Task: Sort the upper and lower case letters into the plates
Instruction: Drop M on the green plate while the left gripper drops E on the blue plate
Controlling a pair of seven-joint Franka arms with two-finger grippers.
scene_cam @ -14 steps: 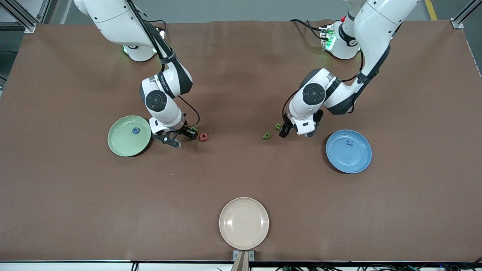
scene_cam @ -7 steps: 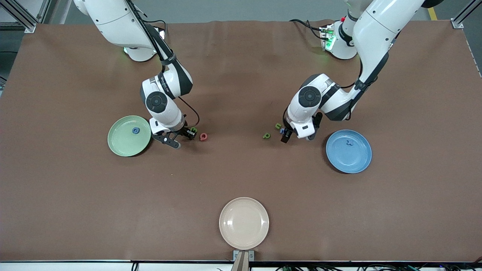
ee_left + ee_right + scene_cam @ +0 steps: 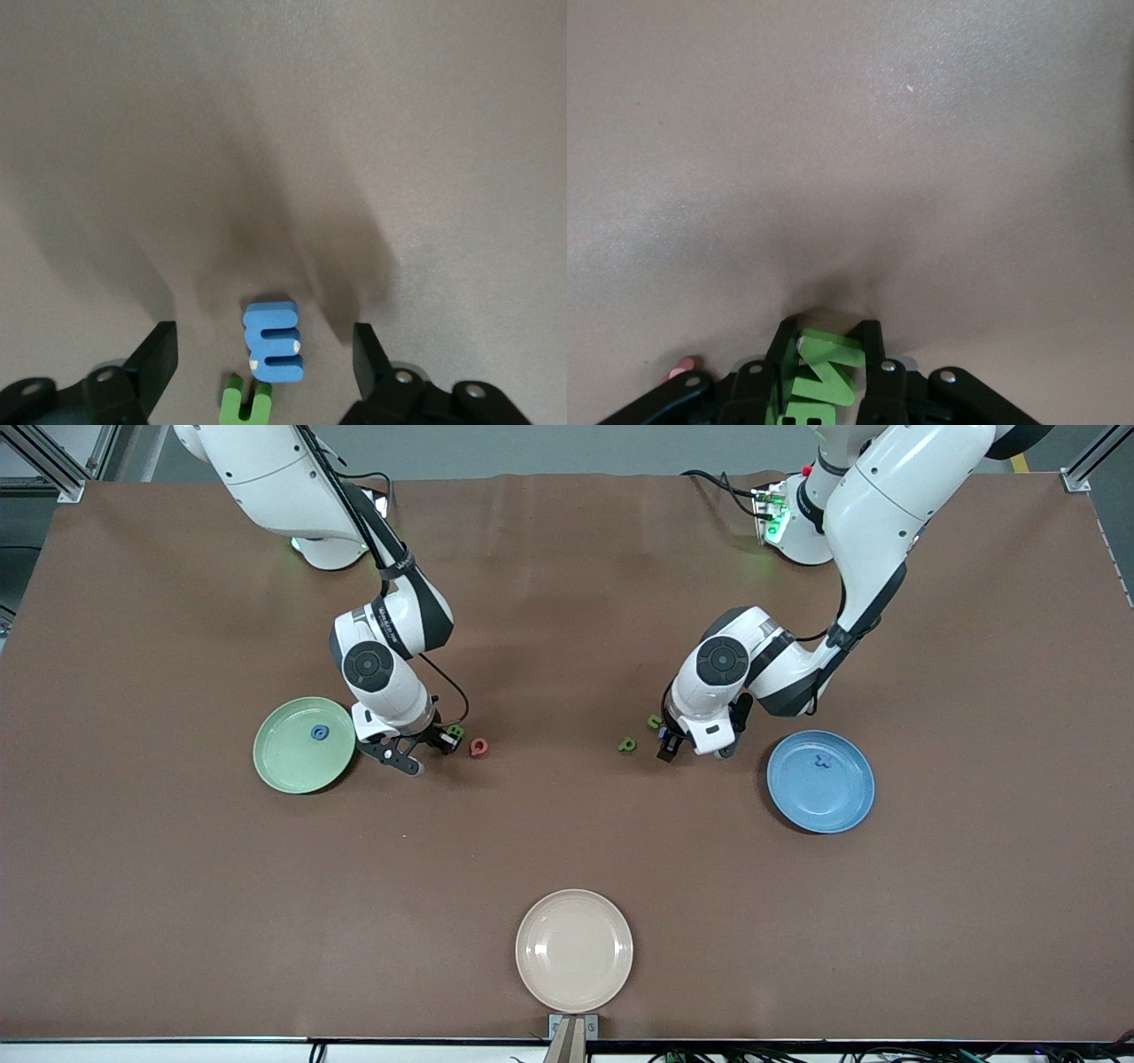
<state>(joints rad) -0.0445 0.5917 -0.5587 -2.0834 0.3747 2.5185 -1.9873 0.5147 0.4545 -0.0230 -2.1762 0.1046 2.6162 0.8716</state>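
Observation:
My right gripper (image 3: pixel 446 737) (image 3: pixel 824 354) is down at the table beside the pale green plate (image 3: pixel 283 766), shut on a green letter (image 3: pixel 826 370). A blue letter (image 3: pixel 319 732) lies in that plate. A pinkish red letter (image 3: pixel 478 746) (image 3: pixel 682 366) lies just beside the right gripper, toward the left arm's end. My left gripper (image 3: pixel 666 744) (image 3: pixel 264 356) is low over the table, open, its fingers on either side of a blue E (image 3: pixel 273 341) without touching it. A green letter (image 3: pixel 245 403) touches the E. Another green letter (image 3: pixel 627 744) lies close by. The blue plate (image 3: pixel 850 802) holds a blue letter (image 3: pixel 822 761).
A cream-beige plate (image 3: pixel 574 950) sits at the table edge nearest the front camera, midway between the arms. Open brown tabletop lies between the two grippers and all around the plates.
The right gripper's fingers have shut on the green letter. The left gripper has moved slightly lower, around the blue E, its jaws a little narrower.

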